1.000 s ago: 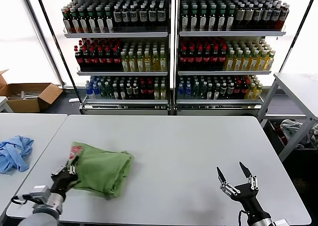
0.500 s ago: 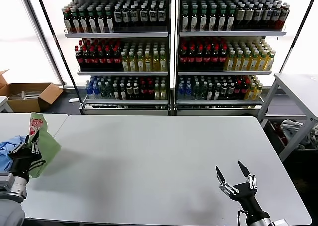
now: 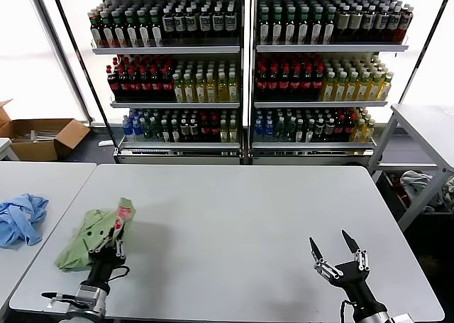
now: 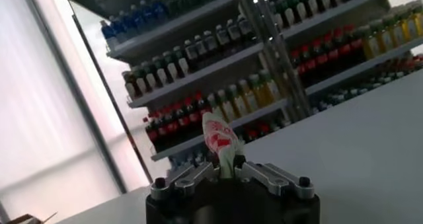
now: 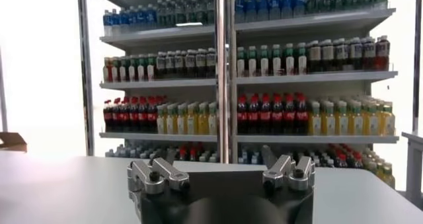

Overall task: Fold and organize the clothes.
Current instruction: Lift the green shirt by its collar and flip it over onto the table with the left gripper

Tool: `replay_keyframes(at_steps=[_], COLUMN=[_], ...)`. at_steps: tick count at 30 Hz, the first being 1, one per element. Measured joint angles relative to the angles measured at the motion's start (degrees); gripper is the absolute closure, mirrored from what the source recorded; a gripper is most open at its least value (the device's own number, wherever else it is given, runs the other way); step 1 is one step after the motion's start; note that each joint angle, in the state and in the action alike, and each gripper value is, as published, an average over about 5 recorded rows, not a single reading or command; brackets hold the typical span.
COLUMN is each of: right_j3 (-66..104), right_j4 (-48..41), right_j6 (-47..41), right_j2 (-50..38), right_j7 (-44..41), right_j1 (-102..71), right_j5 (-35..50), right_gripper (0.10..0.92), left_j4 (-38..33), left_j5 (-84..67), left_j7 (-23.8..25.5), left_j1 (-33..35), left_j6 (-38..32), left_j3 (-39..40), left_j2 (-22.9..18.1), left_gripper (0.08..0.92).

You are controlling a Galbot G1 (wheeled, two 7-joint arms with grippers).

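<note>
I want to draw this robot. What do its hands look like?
Both are dark. The right gripper has two thin, pointy black fingers on silvery metal knuckles. The left gripper has the same silvery linkages, a round grey wrist and a thin black cable.

Both grippers, left gripper (image 3: 110, 246) and right gripper (image 3: 335, 248), are showing black bodies, silver-grey knuckle links with dark screws, tapering black fingers; a thin black cable is trailing beside the left wrist.
</note>
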Motion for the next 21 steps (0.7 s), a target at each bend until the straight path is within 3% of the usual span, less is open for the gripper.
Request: replay_keyframes(at_steps=[14, 21], right_j3=[-0.56, -1.01], right_j4=[0.40, 0.52], right_j6=[-0.52, -0.85], right_j2=[0.40, 0.55], right_j7=[0.10, 0.09], right_j1=[0.56, 1.04], right_j5=[-0.56, -0.80], right_gripper=[0.203, 0.203], left_j4=[-1.30, -1.67], left_j5=[1.43, 4.32], left_j7=[-2.75, -5.77], left_j1=[-7.92, -13.33], left_j6=[7.36, 13.49], left_j3=[13.60, 22.57], left_j2=[-3.21, -5.14], left_gripper=[0.832, 0.656])
